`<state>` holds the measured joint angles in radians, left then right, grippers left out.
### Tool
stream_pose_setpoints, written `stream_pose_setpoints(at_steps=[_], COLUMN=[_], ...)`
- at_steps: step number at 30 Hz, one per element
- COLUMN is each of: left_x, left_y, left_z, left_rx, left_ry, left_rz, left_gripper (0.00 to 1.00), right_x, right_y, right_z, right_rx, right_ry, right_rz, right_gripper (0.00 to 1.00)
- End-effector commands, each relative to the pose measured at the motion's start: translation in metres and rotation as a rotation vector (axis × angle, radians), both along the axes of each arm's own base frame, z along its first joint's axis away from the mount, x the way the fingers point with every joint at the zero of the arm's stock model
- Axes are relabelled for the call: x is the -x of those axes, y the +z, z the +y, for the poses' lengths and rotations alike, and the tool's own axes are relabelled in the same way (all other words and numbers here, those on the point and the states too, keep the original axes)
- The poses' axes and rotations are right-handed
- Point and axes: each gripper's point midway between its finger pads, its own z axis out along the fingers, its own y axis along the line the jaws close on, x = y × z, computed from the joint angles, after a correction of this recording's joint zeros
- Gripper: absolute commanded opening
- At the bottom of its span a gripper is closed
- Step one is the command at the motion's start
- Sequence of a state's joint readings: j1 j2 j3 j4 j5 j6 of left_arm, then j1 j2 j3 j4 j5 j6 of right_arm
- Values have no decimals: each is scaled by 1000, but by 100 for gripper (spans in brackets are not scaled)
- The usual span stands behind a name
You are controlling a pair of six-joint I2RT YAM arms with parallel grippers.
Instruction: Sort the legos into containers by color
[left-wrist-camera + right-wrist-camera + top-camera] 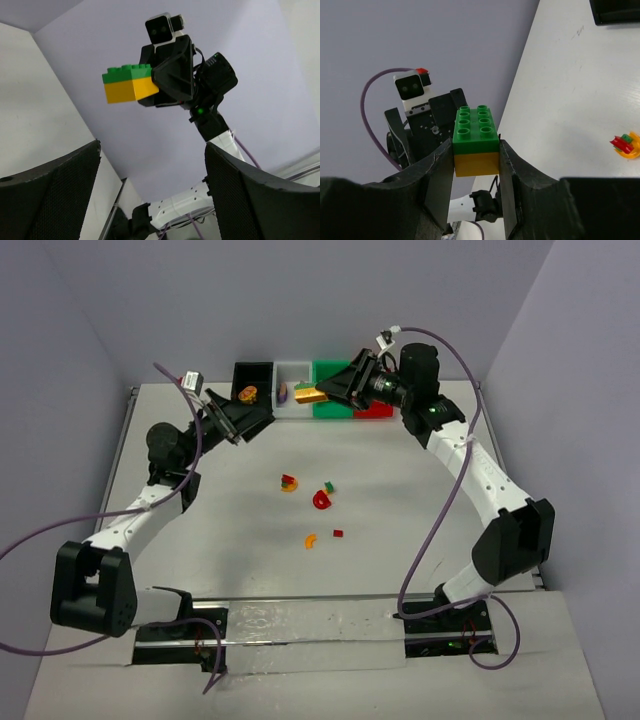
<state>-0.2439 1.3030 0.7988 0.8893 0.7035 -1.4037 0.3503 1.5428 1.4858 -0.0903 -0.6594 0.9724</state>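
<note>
**benchlurker:** Standing here watching. The green-on-yellow stack [311,393] is up in the air right by the white bin [293,368], roughly over the seam where it meets the green bin [330,370]. Green brick on top, yellow one under it.

**mo_k:** What's got hold of it?

**benchlurker:** The right hand [322,392]. Its two fingers [440,170] are pinched in on either side of the yellow brick, with the studs of the green one poking out past the tips.

**mo_k:** And the other one?

**benchlurker:** The left hand [258,418] hangs on the near left side of the white bin, just in front of the black bin [255,370]. It's spread wide with nothing in it, facing the stack.

**mo_k:** Anything in the bins?

**benchlurker:** There's an orange-yellow piece [247,392] in the black bin, directly left of the white one. The white bin has a purple piece [283,393] in it. The red bin [378,412] is two over to the right and mostly hidden behind the right hand, so I can't tell.

**mo_k:** Loose stuff?

**benchlurker:** All of it is out on the tabletop [230,540], well apart from the white bin on its near side. There's a red-and-yellow stack [288,482], a red curved piece [322,500] with a small green bit [329,486] just beside it, and nearer still an orange curved piece [311,540] and a tiny red brick [338,533].
</note>
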Motion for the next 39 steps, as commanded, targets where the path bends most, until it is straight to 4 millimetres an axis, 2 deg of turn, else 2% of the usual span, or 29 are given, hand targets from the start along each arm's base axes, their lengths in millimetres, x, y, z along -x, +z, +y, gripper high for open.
stream_pose_setpoints(at_steps=[1,7,12,21,31,39], left_x=[-12,-29,-33,-30,-31,-30], left_y=[29,12,11,19,16,18], left_z=[-9,-13,-13,-14,-17,-16], left_rx=[95,99,104,125,128,131], left_ry=[28,60,66,52,43,45], left_rz=[-28,51,55,34,51,49], left_gripper=[88,78,74,62,54,55], right_x=[3,7,9,9,17,19], right_y=[32,23,23,17,19,15], right_z=[14,28,37,46,55,57], right_rx=[-50,-89,-111,-114,-132,-132], right_ry=[4,37,65,81,120,129], right_rz=[-61,7,14,26,9,12], right_gripper=[0,0,0,0,0,0])
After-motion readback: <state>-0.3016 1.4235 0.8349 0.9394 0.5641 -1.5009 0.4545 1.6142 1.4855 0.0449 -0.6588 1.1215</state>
